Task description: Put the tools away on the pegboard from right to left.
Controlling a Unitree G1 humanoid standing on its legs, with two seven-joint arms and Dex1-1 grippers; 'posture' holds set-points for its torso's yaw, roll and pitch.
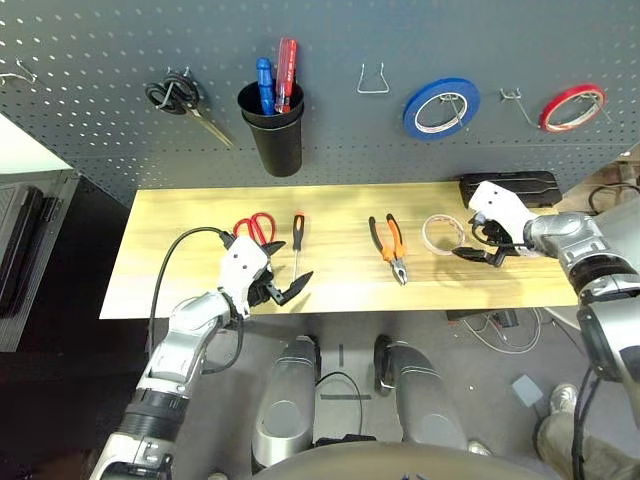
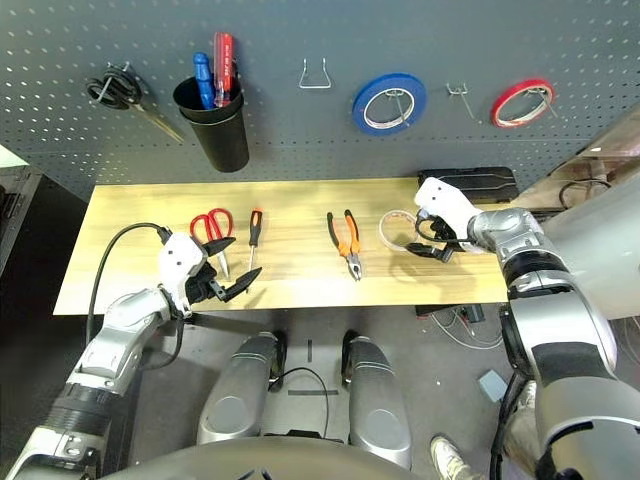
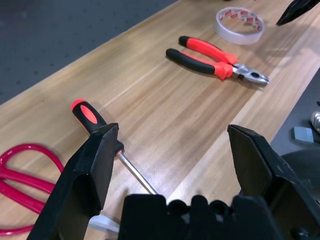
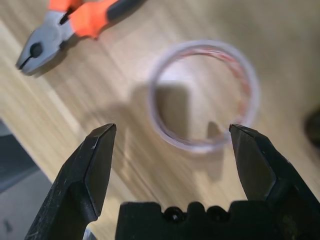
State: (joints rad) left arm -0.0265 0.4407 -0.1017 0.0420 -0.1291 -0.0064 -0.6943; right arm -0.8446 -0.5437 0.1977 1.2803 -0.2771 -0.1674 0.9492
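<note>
White tape roll [image 4: 204, 95] lies flat below the wide-open right gripper [image 4: 172, 155].

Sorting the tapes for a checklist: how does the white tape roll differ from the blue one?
The white tape roll lies flat on the table; the blue tape roll hangs on the pegboard. The white one is pale and see-through, the blue one solid-coloured and looks larger. Both are open rings.
</note>
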